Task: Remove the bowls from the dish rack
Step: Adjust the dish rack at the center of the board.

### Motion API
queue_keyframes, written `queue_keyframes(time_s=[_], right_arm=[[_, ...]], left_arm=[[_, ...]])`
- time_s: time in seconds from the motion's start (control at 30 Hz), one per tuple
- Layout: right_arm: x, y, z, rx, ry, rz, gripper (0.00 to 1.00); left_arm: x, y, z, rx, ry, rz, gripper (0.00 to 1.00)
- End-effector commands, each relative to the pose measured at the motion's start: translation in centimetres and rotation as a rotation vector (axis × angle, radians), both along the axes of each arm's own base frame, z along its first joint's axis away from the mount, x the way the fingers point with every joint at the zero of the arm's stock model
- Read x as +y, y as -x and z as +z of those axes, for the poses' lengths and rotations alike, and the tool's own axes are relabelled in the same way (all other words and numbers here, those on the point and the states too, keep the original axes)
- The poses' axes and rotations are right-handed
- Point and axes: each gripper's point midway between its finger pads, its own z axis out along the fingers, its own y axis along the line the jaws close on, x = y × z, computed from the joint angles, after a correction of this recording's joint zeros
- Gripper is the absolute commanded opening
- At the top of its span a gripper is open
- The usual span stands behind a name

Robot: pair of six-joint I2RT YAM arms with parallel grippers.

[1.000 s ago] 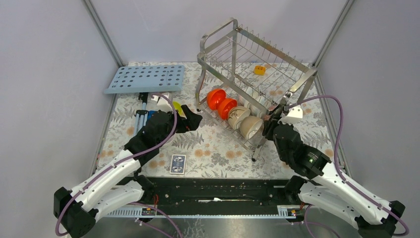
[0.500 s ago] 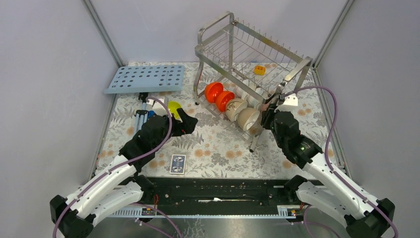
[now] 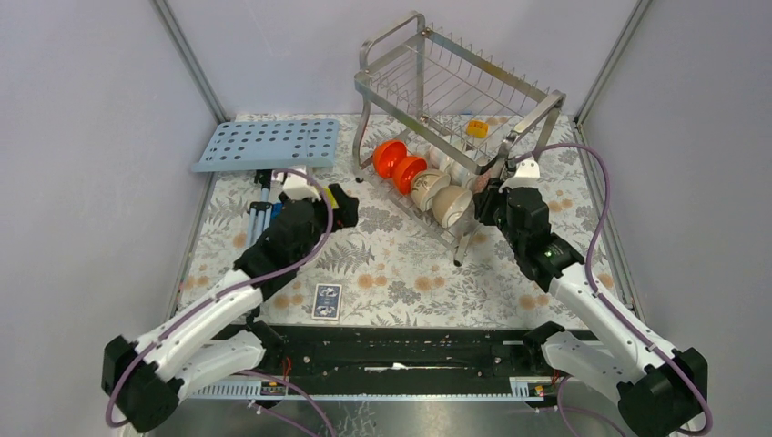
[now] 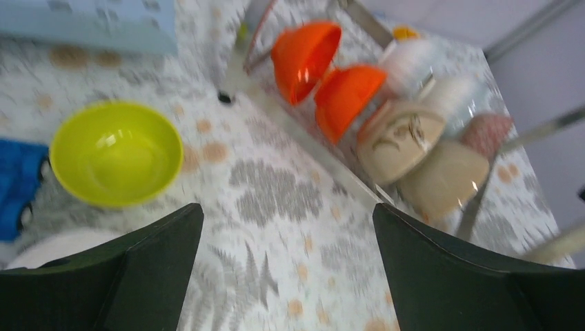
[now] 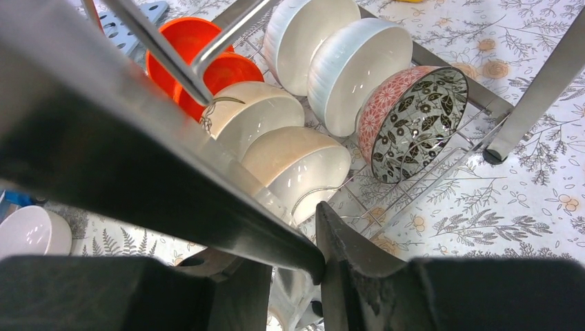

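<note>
While gripping a bar of the big shiny steel wire dish rack with the clenched right tool, free to reach only with the wide-open, empty left tool.

Lined up on the rack's bottom shelf, slanting from far left to near right: two small round orange-red bowls, two beige bowls, two white bowls, one dark flowery bowl. Closest to the left tool at the orange end, ahead and off to its right. Already out on the flower-print desk: one yellow-green bowl and one plain white bowl, just beside that tool.
</note>
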Motion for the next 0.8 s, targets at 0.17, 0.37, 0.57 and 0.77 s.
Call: queue_keyframes(time_s=[0.17, 0.37, 0.57, 0.77], right_arm=[[2.4, 0.4, 0.0, 0.053, -0.097, 0.086, 0.36], [2.5, 0.8, -0.1, 0.051, -0.121, 0.094, 0.37], [2.6, 1.3, 0.0, 0.049, -0.143, 0.103, 0.37], [2.8, 2.0, 0.8, 0.036, -0.173, 0.125, 0.38]], left_arm=[[1.7, -11.7, 8.4, -0.452, -0.1, 0.072, 0.99], [0.4, -15.4, 8.4, -0.51, -0.039, -0.158, 0.99], [-1.8, -18.4, 6.9, -0.527, -0.091, -0.254, 0.99], [-2.9, -21.9, 5.6, -0.533, -0.123, -0.267, 0.99]])
